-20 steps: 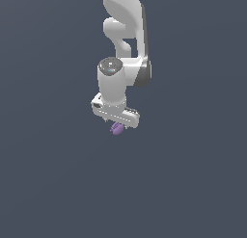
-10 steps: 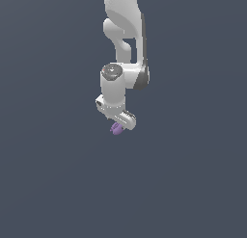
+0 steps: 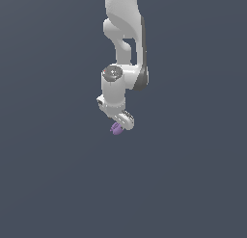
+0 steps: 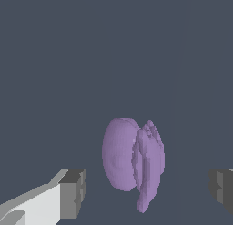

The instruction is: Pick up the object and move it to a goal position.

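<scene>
Ground: a flat, uniform dark grey-blue surface (image 3: pixel 53 184) fills both views edge to edge. No seam, edge or marking shows on it, so whether it is a counter top or a floor cannot be told. Nothing else lies on it around the arm, and nothing stands between the arm and the object in either view.

Arm: a white, glossy jointed robot arm (image 3: pixel 124 34) comes in from the top of the exterior view and hangs down the middle. A round joint cap with a dark centre faces the camera at the wrist, with a dark grey band on the side toward the exterior view's right.

Pincer: a white pincer with dark grey finger pads (image 3: pixel 121 122) sits at the arm's lower end, tilted, its tip toward the exterior view's right. In the wrist view the two pads (image 4: pixel 73 193) stand wide apart, one at each side of the picture, with clear grey gaps between each pad and the object. Neither pad touches it; the pincer holds nothing.

Object: a small purple lumpy rounded object (image 4: pixel 132 158) with a smooth domed half and a ridged, bumpy half that runs to a thin point. In the wrist view it lies between the two pads, nearer the middle. In the exterior view the object (image 3: pixel 116 129) shows just below the pincer's tip, partly covered by it. Whether it rests on the ground cannot be told; no shadow or contact line shows.
</scene>
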{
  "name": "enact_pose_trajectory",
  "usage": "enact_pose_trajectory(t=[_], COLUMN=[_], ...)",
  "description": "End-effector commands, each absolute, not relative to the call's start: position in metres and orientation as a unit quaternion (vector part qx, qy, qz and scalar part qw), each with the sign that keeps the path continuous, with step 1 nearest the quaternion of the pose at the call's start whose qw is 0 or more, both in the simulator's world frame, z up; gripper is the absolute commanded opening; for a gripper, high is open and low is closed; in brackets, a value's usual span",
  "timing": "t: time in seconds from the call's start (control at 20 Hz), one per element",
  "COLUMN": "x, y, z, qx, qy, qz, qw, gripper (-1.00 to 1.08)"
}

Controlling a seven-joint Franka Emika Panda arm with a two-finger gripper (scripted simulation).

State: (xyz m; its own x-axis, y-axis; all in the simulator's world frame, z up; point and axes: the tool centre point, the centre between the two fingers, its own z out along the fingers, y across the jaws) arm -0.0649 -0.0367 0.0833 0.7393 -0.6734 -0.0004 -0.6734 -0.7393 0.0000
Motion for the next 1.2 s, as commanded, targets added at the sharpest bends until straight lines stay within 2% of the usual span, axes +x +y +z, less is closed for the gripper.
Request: enact_pose_trajectory(t=[0.0, 0.9, 0.95, 1.15], x=[-0.065, -0.066, -0.066, -0.066], y=[-0.037, -0.037, -0.037, -0.037], z=[0.083, 0.033, 0.033, 0.033], qx=[-0.933, -0.932, -0.932, -0.932], qy=[0.361, 0.363, 0.363, 0.363], qz=[0.0, 0.0, 0.0, 0.0], qw=[0.0, 0.0, 0.0, 0.0], gripper=[1.0, 1.0, -1.0, -1.0])
